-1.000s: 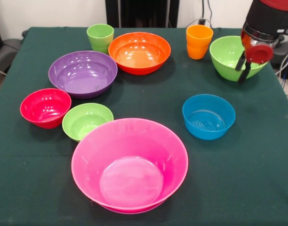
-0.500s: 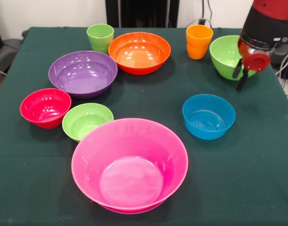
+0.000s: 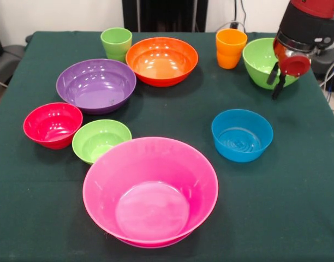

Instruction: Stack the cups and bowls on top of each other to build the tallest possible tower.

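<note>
My gripper (image 3: 275, 82) is at the far right, shut on the near rim of the large lime green bowl (image 3: 260, 60), one finger inside it and one outside. The orange cup (image 3: 231, 48) stands just left of that bowl. At the far middle, the light green cup (image 3: 116, 43) is beside the large orange bowl (image 3: 162, 60). A purple bowl (image 3: 96, 84), a red bowl (image 3: 52, 124) and a small lime green bowl (image 3: 100, 140) sit on the left. The huge pink bowl (image 3: 150, 191) is nearest the camera, with the blue bowl (image 3: 242, 135) to its right. All stand separately.
The dark green tablecloth (image 3: 298, 180) covers the whole table. Cables and dark equipment (image 3: 333, 60) lie just off its far right corner. A black chair part (image 3: 3, 63) shows at the left edge.
The gripper has shifted slightly left and up, and the large lime green bowl has moved with it, up and to the left. The other bowls and the cups are unmoved.
</note>
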